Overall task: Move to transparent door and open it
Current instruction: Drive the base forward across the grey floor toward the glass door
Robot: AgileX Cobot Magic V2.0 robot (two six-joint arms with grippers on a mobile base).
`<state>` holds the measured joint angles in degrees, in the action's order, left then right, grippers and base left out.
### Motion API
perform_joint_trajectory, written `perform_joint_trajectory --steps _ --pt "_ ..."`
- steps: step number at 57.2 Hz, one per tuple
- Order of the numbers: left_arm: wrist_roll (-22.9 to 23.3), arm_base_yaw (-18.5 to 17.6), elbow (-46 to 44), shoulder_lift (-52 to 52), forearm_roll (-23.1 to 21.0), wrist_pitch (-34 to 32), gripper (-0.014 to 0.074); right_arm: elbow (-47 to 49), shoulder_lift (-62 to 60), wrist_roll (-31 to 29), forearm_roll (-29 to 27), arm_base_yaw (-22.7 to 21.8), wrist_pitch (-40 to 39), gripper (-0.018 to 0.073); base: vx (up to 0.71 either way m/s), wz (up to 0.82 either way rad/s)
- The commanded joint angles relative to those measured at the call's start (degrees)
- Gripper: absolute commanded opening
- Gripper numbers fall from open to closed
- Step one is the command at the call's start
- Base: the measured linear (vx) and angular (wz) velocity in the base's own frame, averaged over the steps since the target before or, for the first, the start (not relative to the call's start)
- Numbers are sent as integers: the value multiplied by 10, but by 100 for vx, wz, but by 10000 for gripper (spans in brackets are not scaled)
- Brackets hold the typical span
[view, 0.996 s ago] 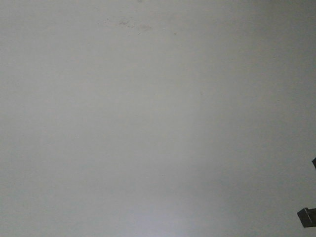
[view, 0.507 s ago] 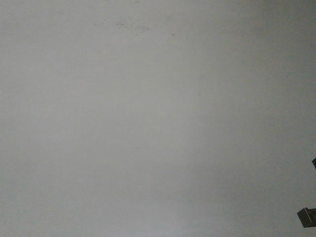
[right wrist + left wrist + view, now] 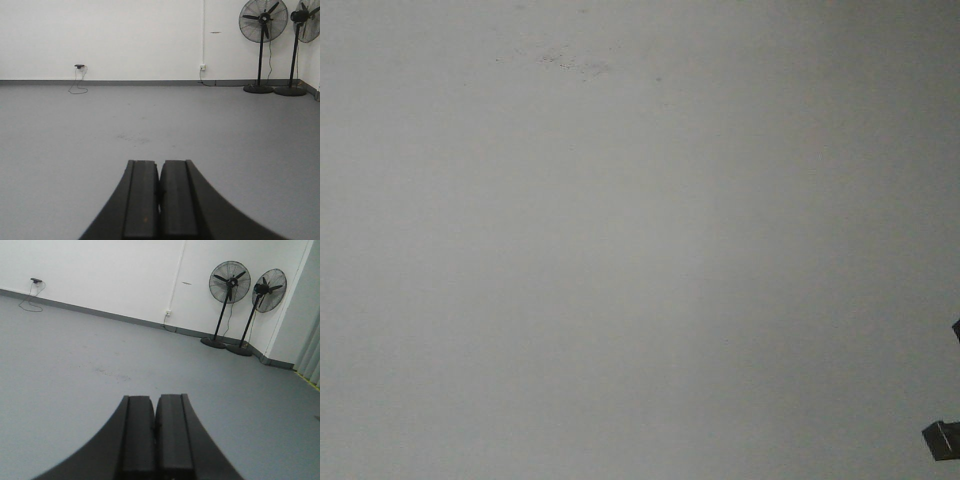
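Observation:
The transparent door is out of view in every frame. My left gripper (image 3: 155, 398) is shut, its two black fingers pressed together with nothing between them, held high above the grey floor (image 3: 75, 355). My right gripper (image 3: 160, 162) is shut the same way and holds nothing. The front view shows only bare grey floor (image 3: 640, 260) with a faint scuff mark (image 3: 565, 62) near the top.
Two black pedestal fans (image 3: 227, 285) (image 3: 267, 287) stand by the white wall (image 3: 100, 270) at the far right; the right wrist view shows them too (image 3: 262, 20). A cable and small box (image 3: 78, 67) sit at the wall's base. A dark robot part (image 3: 942, 438) shows at the front view's lower right.
The scuff mark on the floor has shifted slightly in the front view, down and to the left since half a second ago. Both grippers' state is unchanged.

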<state>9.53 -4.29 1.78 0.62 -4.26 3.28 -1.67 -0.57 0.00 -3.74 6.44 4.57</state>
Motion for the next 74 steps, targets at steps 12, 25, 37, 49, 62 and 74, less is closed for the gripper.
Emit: perform_joint_trajectory --steps 12,25,37,49,62,74 --pt "-1 -3 7 -4 -6 -45 -3 -3 -9 0 1 -3 -46 116 21 14" --pt "-1 -3 7 -4 -6 -45 -3 -3 -9 0 1 -3 -46 116 26 29" --pt "-1 -3 7 -4 -6 -45 -3 -3 -9 0 1 -3 -46 116 30 25" --pt "-1 -3 7 -4 -6 -45 -3 -3 -9 0 1 -3 -46 116 35 10" --pt "-1 -3 7 -4 -6 -45 -3 -3 -9 0 1 -3 -46 116 39 -6" --pt "-1 -3 7 -4 -6 -45 -3 -3 -9 0 1 -3 -46 116 42 -10"
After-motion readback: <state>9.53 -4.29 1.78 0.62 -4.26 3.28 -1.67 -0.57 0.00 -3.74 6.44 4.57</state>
